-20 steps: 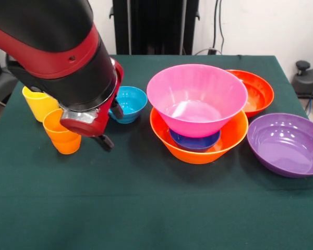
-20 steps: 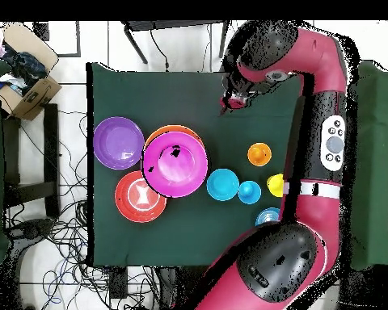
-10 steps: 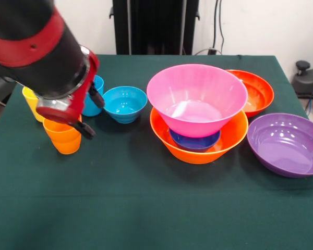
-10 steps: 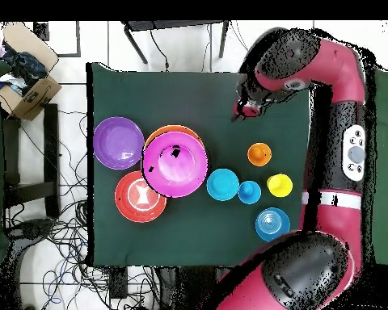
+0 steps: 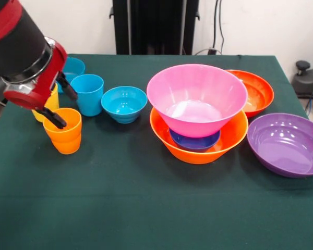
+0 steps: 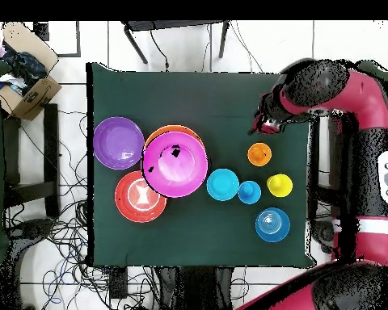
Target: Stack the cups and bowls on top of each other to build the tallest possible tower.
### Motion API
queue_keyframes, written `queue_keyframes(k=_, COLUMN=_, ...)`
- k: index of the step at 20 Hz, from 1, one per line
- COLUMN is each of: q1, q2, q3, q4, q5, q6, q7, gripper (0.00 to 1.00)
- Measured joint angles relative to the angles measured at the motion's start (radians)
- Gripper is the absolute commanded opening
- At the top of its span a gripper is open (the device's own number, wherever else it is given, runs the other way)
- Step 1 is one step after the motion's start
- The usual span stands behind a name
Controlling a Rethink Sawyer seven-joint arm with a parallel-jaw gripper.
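The arm covers most of the yellow cup [image 5: 51, 102] and half of the shallow light blue bowl [image 5: 74, 66]. The pink bowl [image 5: 196, 98] hides all but the front of the dark blue bowl [image 5: 195, 141]. The purple bowl [image 5: 286, 144] seems clipped at the right edge.

Green tablecloth [image 5: 146, 208], cardboard box [image 6: 27, 95], floor cables [image 6: 68, 153]

We see the large pink bowl [image 5: 196, 98] nested over the small dark blue bowl [image 5: 194, 141] in the large orange bowl [image 5: 198, 146]; three cups [image 5: 65, 130] stand upright near one tabletop edge.
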Motion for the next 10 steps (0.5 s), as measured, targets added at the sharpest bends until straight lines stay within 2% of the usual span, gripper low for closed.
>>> queue_keyframes(k=10, q1=-0.046, q2=-0.01, q3=-0.002, q4=0.144, q5=0.04, q6=-0.151, q7=0.0, gripper=1.0)
